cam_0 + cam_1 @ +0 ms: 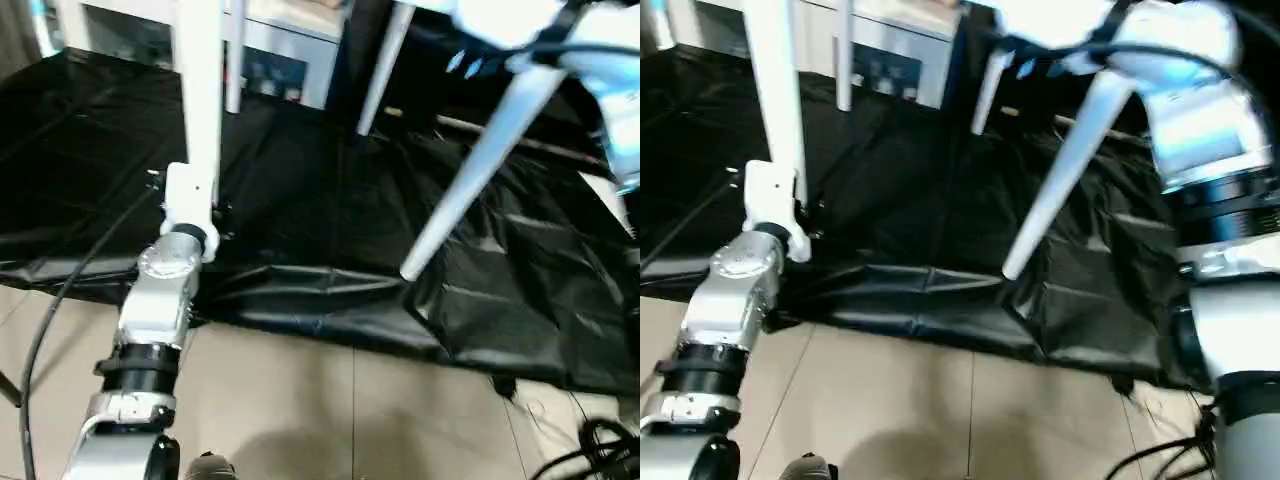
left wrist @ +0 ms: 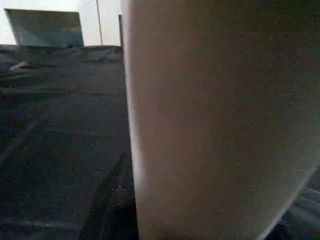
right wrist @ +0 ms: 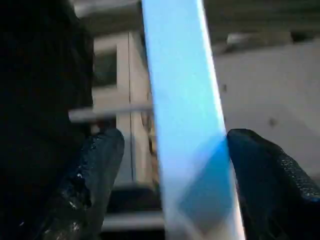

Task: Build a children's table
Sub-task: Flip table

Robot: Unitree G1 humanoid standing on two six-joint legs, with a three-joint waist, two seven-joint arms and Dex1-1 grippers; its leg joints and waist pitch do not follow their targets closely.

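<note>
Left gripper (image 1: 190, 215) clamps the upright leg (image 1: 200, 90) over the black cloth (image 1: 330, 240); right fingers (image 3: 95, 165) stand apart around a slanting leg (image 1: 480, 160), untouched; left arm sits nearer.

Right fingers (image 3: 95, 175) apart; left arm (image 1: 160, 290) forward.

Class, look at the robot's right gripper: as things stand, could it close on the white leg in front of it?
Probably yes. In the right wrist view the white leg stands between the right gripper's two spread black fingers, with a gap on the left side and nothing between them.

smooth white plastic legs (image 1: 470, 170), glossy black cloth (image 1: 300, 200)
</note>
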